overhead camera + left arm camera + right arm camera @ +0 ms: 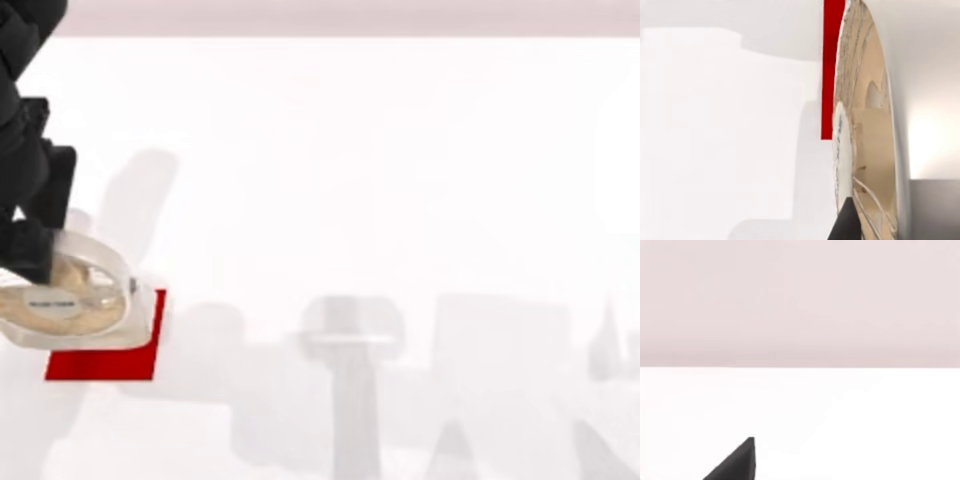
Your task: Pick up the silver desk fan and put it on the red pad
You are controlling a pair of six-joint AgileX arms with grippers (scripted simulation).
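Top view shows the silver desk fan (62, 305) lying with its beige grille face upward, over the left part of the red pad (105, 362), with some of its ring reaching past the pad's left edge. Red still shows in front of the fan and along its right side. Whether it already rests on the pad or hangs just above it, I cannot tell.

The left gripper (40, 262) is down at the far-left part of the fan, its dark fingers closed about the thick ring housing. The left arm reaches in from the far-left corner of the table, bent steeply downward over the fan.

From the left wrist view, the fan (865, 130) fills the right part of the frame edge-on, a strip of the pad (829, 70) just beside it, and one dark fingertip (847, 222) against the grille.

I'd judge the fan rigid and fairly light, but its chrome shell looks slick and the grille wires thin. The ring rim seems the sound place to hold; squeezing the grille could bend it.

The right gripper (737, 462) is parked away from the pad, only a dark tip showing in its own wrist view.
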